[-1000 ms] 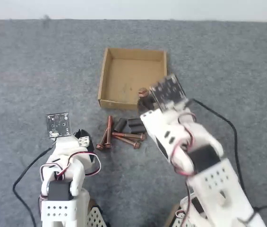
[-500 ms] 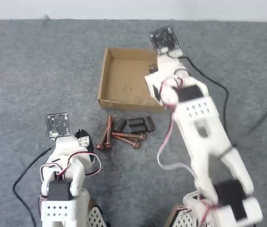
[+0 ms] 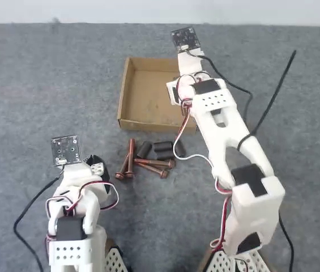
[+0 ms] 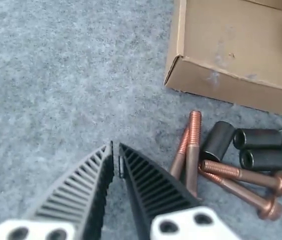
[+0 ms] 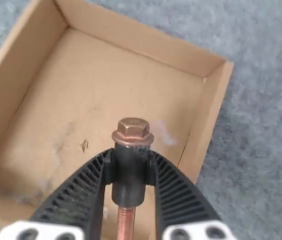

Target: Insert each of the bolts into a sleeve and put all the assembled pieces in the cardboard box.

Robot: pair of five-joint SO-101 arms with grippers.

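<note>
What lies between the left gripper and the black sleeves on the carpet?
Two copper bolts, side by side, lie between the left gripper and the black sleeves. The left wrist view shows this clearly, and the high view agrees.

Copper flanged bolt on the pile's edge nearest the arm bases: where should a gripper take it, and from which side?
Probably best to grip the copper flanged bolt on its shank close to the head, coming straight down with the fingers across it. It lies flat on the grey carpet, and toward the head it splays away from the neighbouring bolt, leaving room for a finger.
</note>
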